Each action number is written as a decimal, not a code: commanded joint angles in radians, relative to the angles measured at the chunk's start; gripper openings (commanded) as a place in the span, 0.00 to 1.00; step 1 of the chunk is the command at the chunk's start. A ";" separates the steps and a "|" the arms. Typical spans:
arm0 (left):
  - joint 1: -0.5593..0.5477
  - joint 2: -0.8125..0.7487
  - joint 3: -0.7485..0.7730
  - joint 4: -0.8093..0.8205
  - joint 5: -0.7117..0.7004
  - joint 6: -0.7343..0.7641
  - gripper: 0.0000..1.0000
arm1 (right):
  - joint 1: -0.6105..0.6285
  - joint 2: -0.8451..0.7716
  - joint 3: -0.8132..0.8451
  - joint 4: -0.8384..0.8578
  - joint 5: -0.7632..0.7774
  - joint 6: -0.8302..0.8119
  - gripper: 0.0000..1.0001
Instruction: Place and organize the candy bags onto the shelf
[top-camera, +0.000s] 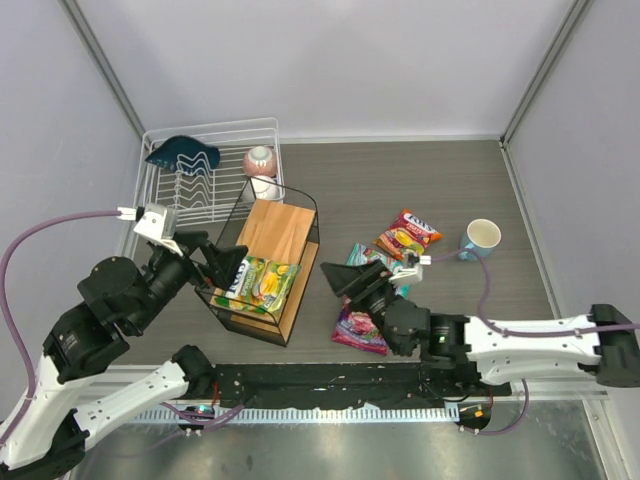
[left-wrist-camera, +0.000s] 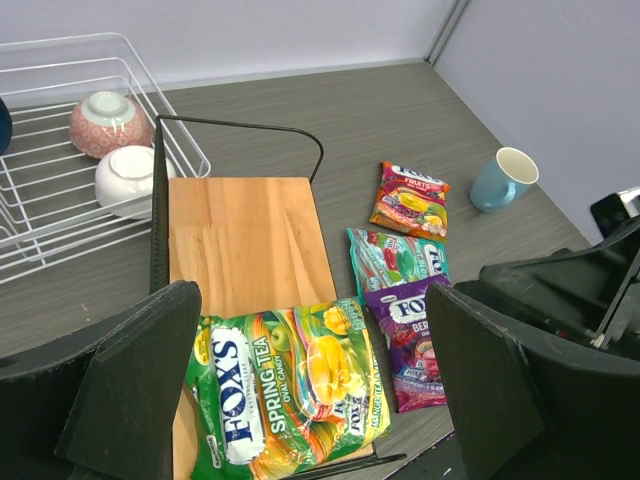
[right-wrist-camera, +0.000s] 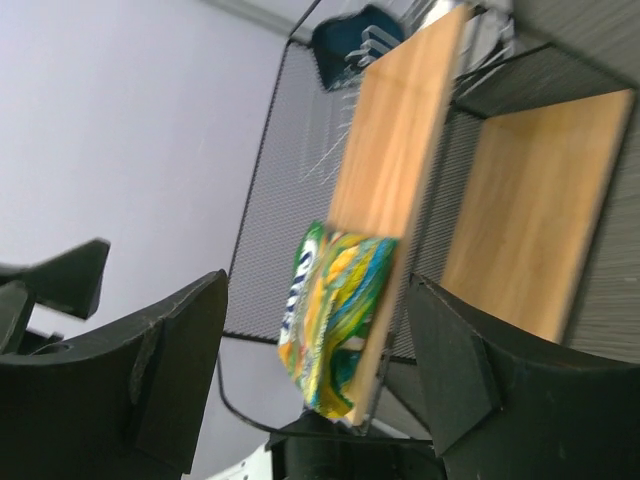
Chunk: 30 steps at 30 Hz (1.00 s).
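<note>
The yellow-green candy bag lies on the near end of the upper board of the shelf. The left pincer hangs above it, fingers apart and gripping nothing. The right pincer, also apart and unloaded, sits right of the shelf over the teal bag and purple bag. These lie on the worktop, the orange-red bag farther back.

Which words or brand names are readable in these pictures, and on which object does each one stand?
"FOX'S", "SPRING TEA", "OVAL CANDY": yellow-green bag, lying on the shelf board.
"FOX'S" and a cut-off "BER": purple bag.
"FRUITS", faintly: orange-red bag; its brand name is too small to be sure.
Print on the teal bag: too blurred to read.
No text shows on the blue mug.
</note>
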 joint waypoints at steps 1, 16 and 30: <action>0.003 0.015 -0.002 0.043 0.000 0.020 1.00 | 0.002 -0.180 0.012 -0.557 0.207 0.209 0.78; 0.005 0.099 -0.026 0.094 0.087 0.010 1.00 | -0.552 -0.308 -0.045 -0.881 -0.076 0.127 0.78; 0.003 0.113 -0.031 0.094 0.123 0.033 1.00 | -1.049 -0.026 -0.128 -0.476 -0.573 -0.181 0.82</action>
